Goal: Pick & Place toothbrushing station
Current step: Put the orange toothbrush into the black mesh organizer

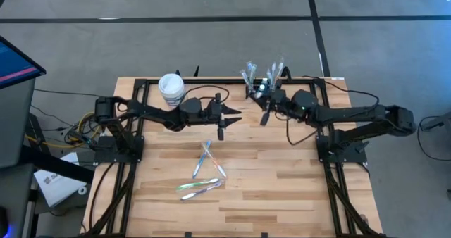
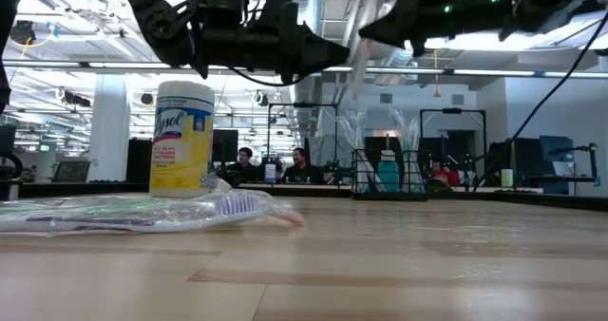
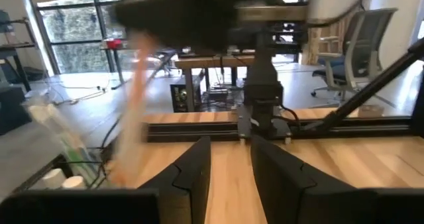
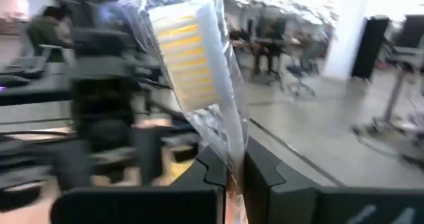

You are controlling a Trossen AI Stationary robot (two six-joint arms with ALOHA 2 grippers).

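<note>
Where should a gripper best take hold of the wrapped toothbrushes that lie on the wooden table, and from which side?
Probably from straight above, at mid-handle. The wrapped toothbrushes lie flat on the table, long and thin, so fingers closing across the narrow width should fit best. Two cross each other, so a free end is safer there. The left gripper hangs nearest; the right gripper already holds one.

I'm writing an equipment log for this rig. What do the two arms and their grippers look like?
Both arms are black and slim, built of jointed segments, and sit on black frame bases at the table's sides. Loose black cables loop along each. The left gripper and right gripper have two flat, dark, angular fingers. Small green lights glow on the right arm.
</note>
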